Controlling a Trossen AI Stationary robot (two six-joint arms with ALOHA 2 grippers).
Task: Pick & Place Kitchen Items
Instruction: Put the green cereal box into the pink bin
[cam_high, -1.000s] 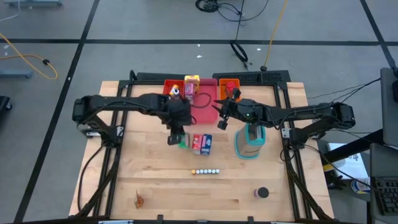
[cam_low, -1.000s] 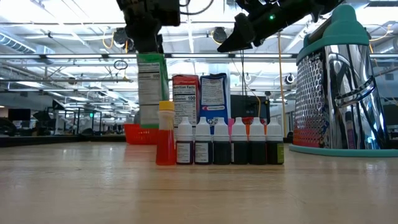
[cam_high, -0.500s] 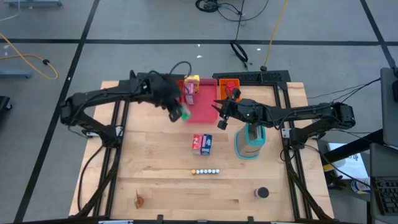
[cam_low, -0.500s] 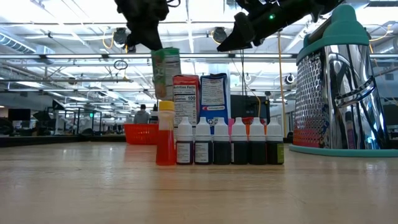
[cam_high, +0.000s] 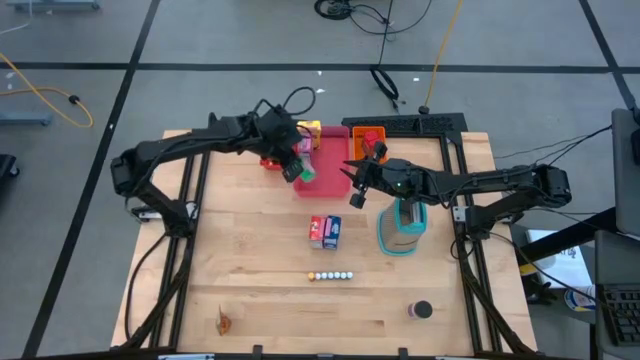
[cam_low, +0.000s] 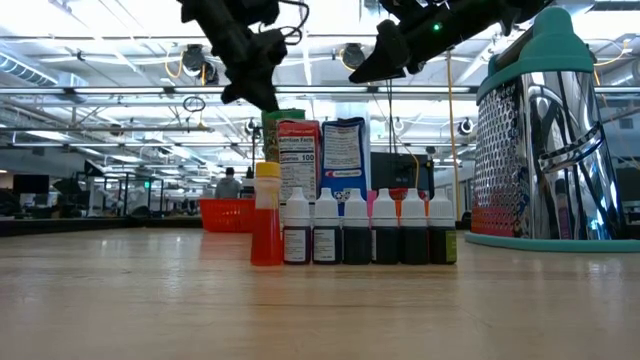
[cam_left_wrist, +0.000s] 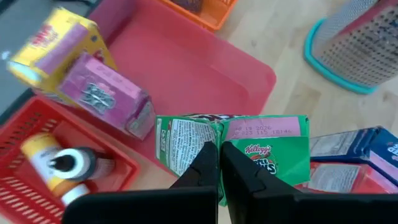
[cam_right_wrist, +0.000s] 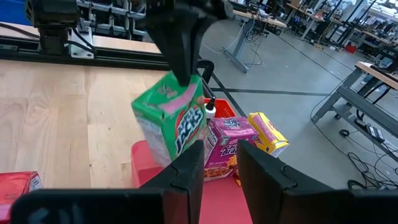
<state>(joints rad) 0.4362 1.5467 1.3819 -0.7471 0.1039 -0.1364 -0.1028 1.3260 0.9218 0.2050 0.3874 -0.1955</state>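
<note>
From above, my left gripper (cam_high: 297, 167) clenched the green cardboard cereal box (cam_high: 304, 172), hanging over the pink plastic tray (cam_high: 330, 180). Its wrist showed free tray floor beside the purple box (cam_left_wrist: 106, 93); I judged lowering there upright best. My right gripper (cam_high: 354, 190) waited nearby, part-open, empty.

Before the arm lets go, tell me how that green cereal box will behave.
Green cereal box, pinched by the left gripper over the pink tray: probably light, thin card that dents. Tall and narrow, it may tip when released.
</note>
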